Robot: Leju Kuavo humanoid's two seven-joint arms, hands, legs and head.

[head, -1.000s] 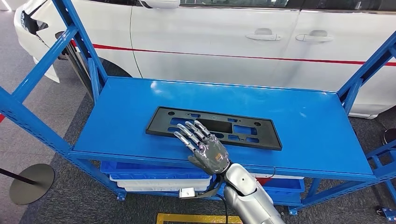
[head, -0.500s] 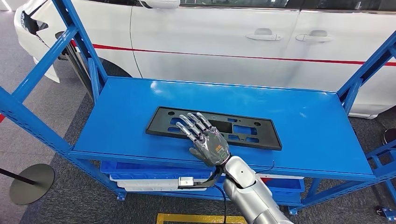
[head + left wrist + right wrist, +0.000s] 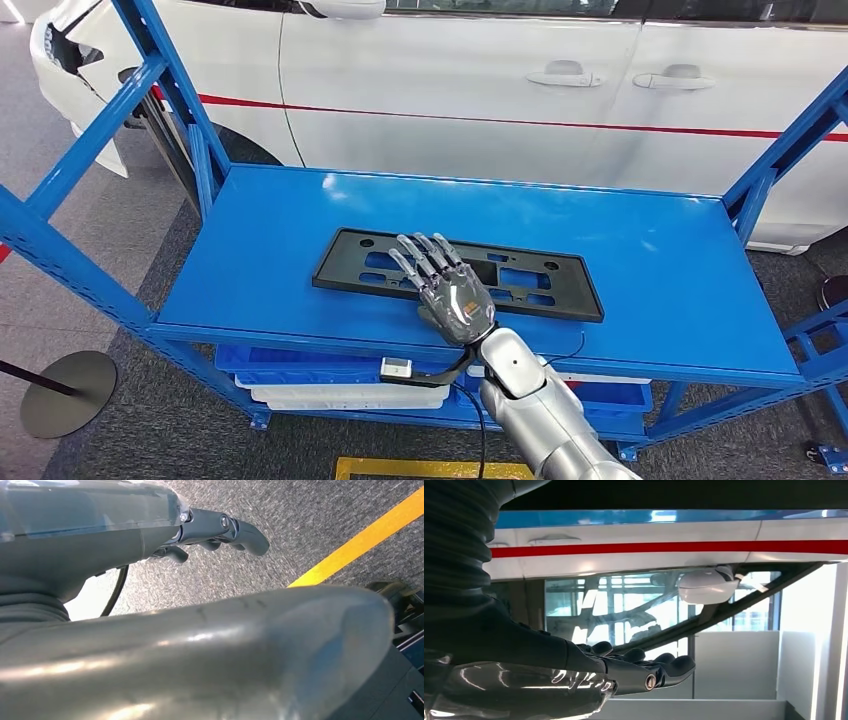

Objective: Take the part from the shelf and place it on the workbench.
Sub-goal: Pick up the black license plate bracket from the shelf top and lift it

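Now the right hand (image 3: 455, 300) lies over the part (image 3: 560, 290), fingers (image 3: 420, 255) spread, seemingly gripping nothing.

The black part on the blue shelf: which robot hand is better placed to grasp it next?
The right. The right robot hand is over the black part on the shelf, fingers spread. The left robot hand hangs over the grey floor.

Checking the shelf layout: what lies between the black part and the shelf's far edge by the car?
Nothing: in the head view that stretch of the blue shelf beyond the black part is bare up to its far edge.
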